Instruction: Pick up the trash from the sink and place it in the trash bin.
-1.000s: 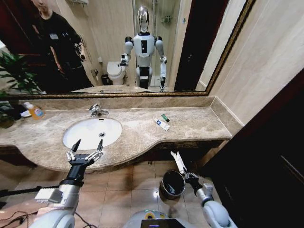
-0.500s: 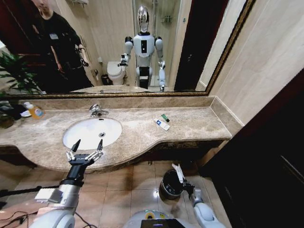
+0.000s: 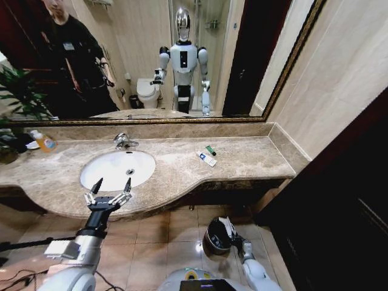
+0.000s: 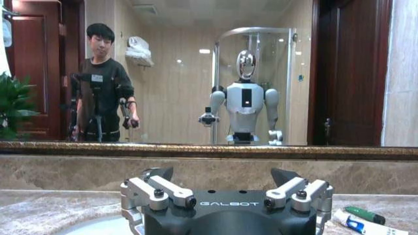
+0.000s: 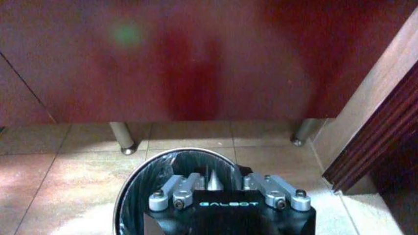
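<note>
The right gripper [image 5: 212, 182] has dropped lower than a moment ago and now hangs directly over the bin [image 3: 219, 234], which stands on the tiled floor below the counter [image 3: 254, 159]. In the wrist view its fingers [image 5: 171, 188] point down into the bin's [image 5: 140, 183] dark mouth, drawn close together, and a pale sliver shows between them; whether it is gripped I cannot tell. A second ago the white stick rose clear above the bin's rim from these fingers; now it reaches across the bin's mouth to the far rim. The left gripper [image 3: 109, 191] has not moved: it hovers at the near edge of the sink [image 3: 115, 168], fingers [image 4: 156, 188] spread wide and holding nothing. Beyond those fingers and to the right, on the counter, lie a white tube [image 3: 207, 159] with blue marks and a small green piece [image 3: 210, 150], just beside each other, unchanged.
</note>
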You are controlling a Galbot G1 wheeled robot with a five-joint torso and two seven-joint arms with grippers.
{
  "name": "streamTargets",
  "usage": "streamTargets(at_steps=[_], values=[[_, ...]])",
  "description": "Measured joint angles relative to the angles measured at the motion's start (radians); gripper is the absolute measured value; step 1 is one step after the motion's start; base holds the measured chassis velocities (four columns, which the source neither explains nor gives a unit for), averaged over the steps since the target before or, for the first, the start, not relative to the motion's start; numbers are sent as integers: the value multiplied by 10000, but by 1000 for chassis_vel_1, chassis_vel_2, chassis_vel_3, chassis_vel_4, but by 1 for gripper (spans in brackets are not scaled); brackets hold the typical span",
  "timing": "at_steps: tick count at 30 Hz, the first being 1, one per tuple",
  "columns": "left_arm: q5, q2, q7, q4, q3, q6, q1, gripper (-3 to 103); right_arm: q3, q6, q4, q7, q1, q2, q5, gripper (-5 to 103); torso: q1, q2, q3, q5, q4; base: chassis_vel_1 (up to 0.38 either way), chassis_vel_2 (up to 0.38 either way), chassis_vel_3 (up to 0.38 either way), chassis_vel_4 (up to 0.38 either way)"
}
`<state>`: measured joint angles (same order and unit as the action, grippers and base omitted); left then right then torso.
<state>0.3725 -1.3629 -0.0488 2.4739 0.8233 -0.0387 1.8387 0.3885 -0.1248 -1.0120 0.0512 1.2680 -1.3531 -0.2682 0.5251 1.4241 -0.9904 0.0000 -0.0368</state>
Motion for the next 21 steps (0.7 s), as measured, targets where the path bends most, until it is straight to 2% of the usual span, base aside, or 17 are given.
streamTargets(at_steps=[1, 2, 5, 7, 8, 10, 13, 14, 15, 17, 19, 21], values=[[0, 0, 0, 0, 0, 0, 0, 100, 0, 1, -44, 9, -2, 19, 0, 32, 0, 0, 0, 0, 0, 0, 0, 0, 0], [0, 0, 0, 0, 0, 0, 0, 100, 0, 1, -44, 9, -2, 19, 0, 32, 0, 0, 0, 0, 0, 0, 0, 0, 0], [0, 0, 0, 0, 0, 0, 0, 100, 2, 26, -180, 12, 12, 60, -1, 48, 0, 0, 0, 0, 0, 0, 0, 0, 0], [0, 0, 0, 0, 0, 0, 0, 100, 8, 41, -238, 15, 29, 64, -3, 48, 0, 0, 0, 0, 0, 0, 0, 0, 0], [0, 0, 0, 0, 0, 0, 0, 100, 15, 64, -364, 33, 74, 77, -15, 60, 0, 0, 0, 0, 0, 0, 0, 0, 0], [0, 0, 0, 0, 0, 0, 0, 100, 23, 80, -444, 44, 105, 87, -22, 60, 0, 0, 0, 0, 0, 0, 0, 0, 0], [0, 0, 0, 0, 0, 0, 0, 100, 39, 143, -778, 111, 233, 147, -62, 76, 0, 0, 0, 1, 0, 0, 0, 0, 0], [0, 0, 0, 0, 0, 0, 0, 100, 39, 143, -778, 111, 233, 147, -62, 76, 0, 0, 0, 1, 0, 0, 0, 0, 0], [0, 0, 0, 0, 0, 0, 0, 100, 41, 154, -875, 145, 268, 162, -76, 81, 0, 0, 0, 1, 0, 0, 0, 0, 0], [0, 0, 0, 0, 0, 0, 0, 100, 67, 349, -1673, 334, 549, 283, -298, 91, -1, 0, 0, 1, 0, 0, 0, 0, 0], [0, 0, 0, 0, 0, 0, 0, 100, 76, 455, -2022, 415, 664, 343, -403, 91, 0, 0, 0, 1, 1, 0, 0, 0, 0], [0, 0, 0, 0, 0, 0, 0, 100, 174, 769, -3133, 753, 1118, 522, -608, 99, 0, 0, 0, 0, 0, 0, 0, 0, 0]])
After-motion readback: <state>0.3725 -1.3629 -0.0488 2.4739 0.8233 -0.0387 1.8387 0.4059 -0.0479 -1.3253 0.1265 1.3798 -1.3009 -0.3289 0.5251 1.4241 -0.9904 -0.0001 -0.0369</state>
